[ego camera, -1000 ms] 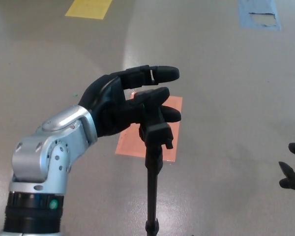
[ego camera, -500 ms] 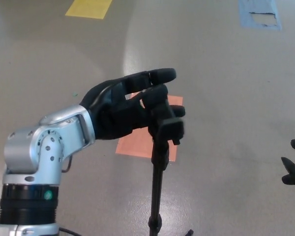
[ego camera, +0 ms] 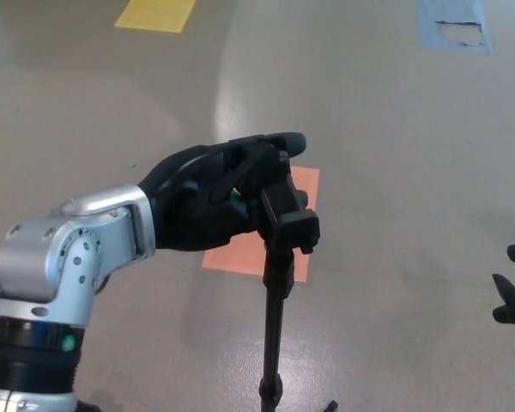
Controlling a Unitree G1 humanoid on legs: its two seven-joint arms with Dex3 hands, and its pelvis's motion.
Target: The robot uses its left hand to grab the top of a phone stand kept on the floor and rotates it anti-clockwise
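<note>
Stand [ego camera: 275,326] rises from the floor [ego camera: 395,129] at centre, its clamp head [ego camera: 290,219] at the top and an orange patch [ego camera: 240,253] beneath. Left hand [ego camera: 219,193], at nine o'clock of the head, has its fingers opening at it, letting it go. Next comes drawing that hand clear, leaving the stand upright; right hand [ego camera: 513,296] rests at three o'clock, its state unclear.

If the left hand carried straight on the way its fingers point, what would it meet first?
The left hand points toward picture right, and the top of the phone stand already sits at its fingers, so that comes first. Beyond it, only floor seems to lie ahead, though depth is unclear.
</note>
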